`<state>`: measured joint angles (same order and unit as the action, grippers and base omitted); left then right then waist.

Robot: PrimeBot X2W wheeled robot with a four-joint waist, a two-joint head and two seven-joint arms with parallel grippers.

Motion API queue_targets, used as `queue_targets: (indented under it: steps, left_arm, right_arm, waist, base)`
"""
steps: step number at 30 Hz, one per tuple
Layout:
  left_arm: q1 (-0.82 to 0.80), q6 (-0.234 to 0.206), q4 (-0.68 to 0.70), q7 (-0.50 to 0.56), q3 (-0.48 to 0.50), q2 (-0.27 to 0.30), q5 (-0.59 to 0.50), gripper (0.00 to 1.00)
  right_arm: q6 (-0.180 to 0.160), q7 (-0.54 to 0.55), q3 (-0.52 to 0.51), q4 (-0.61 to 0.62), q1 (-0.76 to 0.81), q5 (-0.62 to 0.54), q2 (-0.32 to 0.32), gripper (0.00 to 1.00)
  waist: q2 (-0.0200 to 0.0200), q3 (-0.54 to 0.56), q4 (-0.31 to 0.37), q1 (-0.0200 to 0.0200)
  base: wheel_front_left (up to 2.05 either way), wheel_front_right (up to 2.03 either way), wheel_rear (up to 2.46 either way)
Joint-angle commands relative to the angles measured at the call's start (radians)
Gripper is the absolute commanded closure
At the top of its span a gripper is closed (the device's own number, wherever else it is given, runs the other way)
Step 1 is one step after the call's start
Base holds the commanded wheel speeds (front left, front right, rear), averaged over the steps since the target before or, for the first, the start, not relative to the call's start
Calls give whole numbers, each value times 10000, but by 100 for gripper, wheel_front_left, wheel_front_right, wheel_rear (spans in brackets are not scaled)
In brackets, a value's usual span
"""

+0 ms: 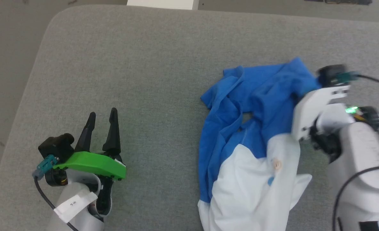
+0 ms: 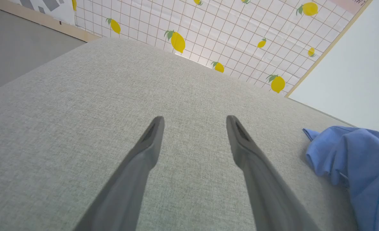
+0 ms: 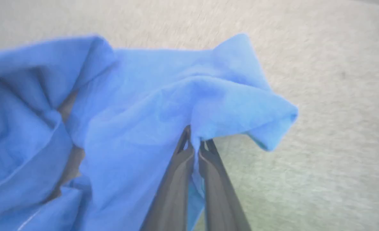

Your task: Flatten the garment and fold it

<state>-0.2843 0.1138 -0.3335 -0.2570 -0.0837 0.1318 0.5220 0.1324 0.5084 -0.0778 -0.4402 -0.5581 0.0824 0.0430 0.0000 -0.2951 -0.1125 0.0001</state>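
One garment (image 1: pixel 240 138), crumpled, on right half of bench (image 1: pixel 128 64); blue part far, white part near. Two end effectors. Left end effector (image 1: pixel 101 117) spread wide, empty, well left of garment. Right wrist view: right end effector (image 3: pixel 194 141) pinched on blue fold. Left wrist view: lemon-print panel (image 2: pixel 224 32) beyond far bench edge. Bench bare on left.

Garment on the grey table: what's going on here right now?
The right gripper is shut on a blue fold of the garment, which lies crumpled on the grey table, not yet flattened. The left gripper is open over bare table, apart from the cloth, holding nothing.
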Motion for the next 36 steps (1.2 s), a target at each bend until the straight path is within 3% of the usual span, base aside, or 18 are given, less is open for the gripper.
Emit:
queue_targets:
  steps: [1,4,9,12,15,16,17,23,27,30,36]
  left_arm:
    - [-90,71,0,-43,4,15,15,0]
    - [-48,73,16,-44,10,18,-17,0]
    - [28,77,63,-45,19,14,-29,0]
    - [35,82,56,-45,-4,11,-21,0]
    - [84,86,-3,-46,-11,18,1,0]
    - [116,85,-21,-46,-2,27,9,0]
    - [136,85,-32,-46,2,33,13,0]
    - [94,84,86,64,-99,-53,153,0]
    - [-213,98,497,1113,-726,-215,260,0]
    - [-623,84,790,2846,-1651,-313,153,0]
    - [-1214,-387,758,6788,-3475,-372,-365,0]
  right_arm:
    - [-17,-271,-522,432,26,91,73,100]
    - [-17,-380,-1888,1511,469,-98,72,100]
    - [-17,355,-4822,3131,1740,-548,73,100]
    - [-17,827,-6282,3099,2372,-466,72,100]
    - [-17,1018,-7006,2555,2782,-308,72,100]
    - [-17,989,-7039,2350,2874,-246,72,16]
    - [-17,840,-6993,2304,2916,-199,72,0]
    - [-17,-993,-6402,2883,2938,882,72,0]
    - [-17,-1567,-6199,3362,3237,942,72,0]
    - [-17,-1647,-6125,3543,3347,935,72,0]
    - [-17,-1700,-5944,3377,3457,1038,72,0]
  waist:
    - [0,219,193,-1]
    - [0,340,293,-1]
    - [0,420,393,-1]
    - [0,431,418,-1]
    - [0,530,476,-1]
    - [0,565,510,-1]
    - [0,588,532,-1]
    - [0,848,654,-1]
    - [0,976,701,-1]
    - [0,1030,758,-1]
    - [0,1041,976,-1]
  base:
    - [0,0,0]
    - [0,0,0]
    - [0,0,0]
    - [0,0,0]
    - [0,0,0]
    - [0,0,0]
    - [0,0,0]
    - [0,0,0]
    - [0,0,0]
    - [0,0,0]
    - [0,0,0]
